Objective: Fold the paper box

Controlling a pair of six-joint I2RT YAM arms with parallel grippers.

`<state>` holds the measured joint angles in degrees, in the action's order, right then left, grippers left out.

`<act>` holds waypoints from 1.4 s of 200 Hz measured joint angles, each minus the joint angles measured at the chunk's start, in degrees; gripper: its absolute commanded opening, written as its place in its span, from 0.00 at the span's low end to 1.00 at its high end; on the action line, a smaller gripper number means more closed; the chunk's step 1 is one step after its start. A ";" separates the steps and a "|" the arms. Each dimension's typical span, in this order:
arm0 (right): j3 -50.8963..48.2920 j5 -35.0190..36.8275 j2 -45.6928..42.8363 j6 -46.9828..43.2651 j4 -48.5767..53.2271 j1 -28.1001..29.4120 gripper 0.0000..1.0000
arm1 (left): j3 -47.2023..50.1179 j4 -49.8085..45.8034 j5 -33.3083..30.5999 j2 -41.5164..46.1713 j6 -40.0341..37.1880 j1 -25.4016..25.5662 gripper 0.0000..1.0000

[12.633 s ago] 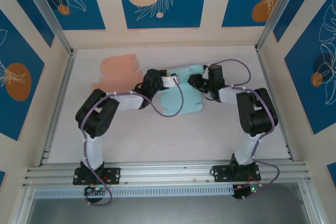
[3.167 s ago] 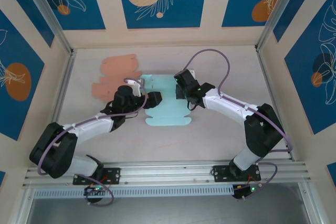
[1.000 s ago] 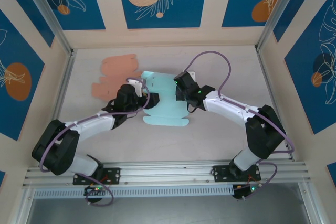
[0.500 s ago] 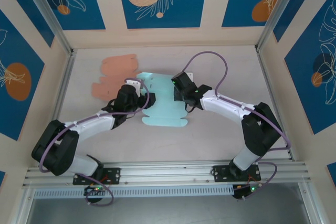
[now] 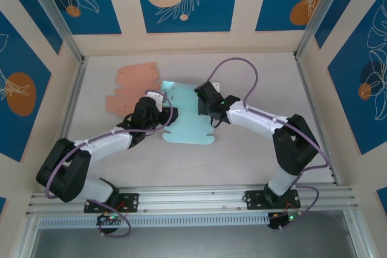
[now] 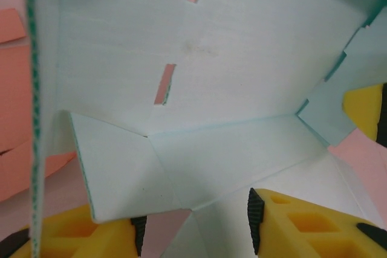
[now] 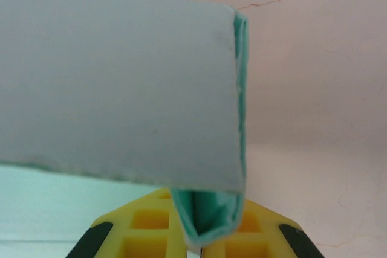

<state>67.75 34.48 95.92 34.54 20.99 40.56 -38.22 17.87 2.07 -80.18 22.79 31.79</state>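
The paper box (image 5: 184, 119) is a pale teal cardboard blank, partly folded, lying mid-table between the two arms. My right gripper (image 5: 203, 104) is at its right side, shut on a doubled-over edge. In the right wrist view that folded teal edge (image 7: 208, 216) is pinched between the yellow fingers (image 7: 145, 234) of the right gripper (image 7: 202, 243), and a raised panel (image 7: 115, 83) fills the upper left. My left gripper (image 5: 159, 113) is at the box's left side. In the left wrist view the left gripper (image 6: 193, 225) stands open around a creased corner flap (image 6: 121, 173).
A salmon cardboard blank (image 5: 134, 83) lies flat at the back left, just beyond the teal box; its colour shows through slots (image 6: 164, 84) in the teal sheet. Aluminium rails (image 5: 66, 113) and patterned walls enclose the table.
The right gripper has carried its folded edge a little to the left and toward the front, shifting the teal sheet with it. The left jaws have widened; the left arm has moved to the left.
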 measured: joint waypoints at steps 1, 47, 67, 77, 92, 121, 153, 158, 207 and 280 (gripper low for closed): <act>0.00 -0.02 0.00 0.00 0.04 0.00 0.05 | 0.00 -0.04 0.00 0.02 -0.35 0.00 0.51; 4.35 -1.49 1.46 0.02 3.23 0.00 0.05 | -1.51 -4.28 -2.71 1.36 -6.12 -0.74 0.65; 5.35 -2.47 1.92 0.04 4.13 0.00 0.05 | -2.80 -5.55 -1.75 1.40 -4.96 -2.93 0.61; 5.40 -3.08 1.92 0.04 4.26 0.00 0.05 | -3.02 -5.53 -0.55 1.40 -3.85 -4.39 0.56; 5.44 -3.67 1.95 0.02 4.42 0.00 0.05 | -3.08 -5.53 1.20 1.38 -2.01 -5.73 0.53; 6.64 -4.09 2.97 0.00 5.46 0.00 0.05 | -3.15 -5.44 3.98 1.38 1.11 -6.25 0.62; 7.15 -4.57 4.07 0.02 5.75 0.00 0.05 | -3.21 -5.27 4.76 1.40 2.45 -6.34 0.60; 7.15 -4.63 4.09 0.02 5.84 0.00 0.05 | -3.21 -5.27 4.74 1.40 2.60 -6.36 0.59; 7.17 -4.96 4.09 -0.02 5.88 0.00 0.05 | -3.21 -4.48 5.07 1.40 2.27 -6.56 0.58; 7.67 -4.46 4.39 0.00 6.32 0.33 0.05 | -8.66 -13.09 13.64 1.25 -13.29 -7.30 0.73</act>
<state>75.42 30.02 100.31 34.54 27.31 40.88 -46.87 4.78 15.70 -78.94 9.50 24.49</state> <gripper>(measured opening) 0.100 0.644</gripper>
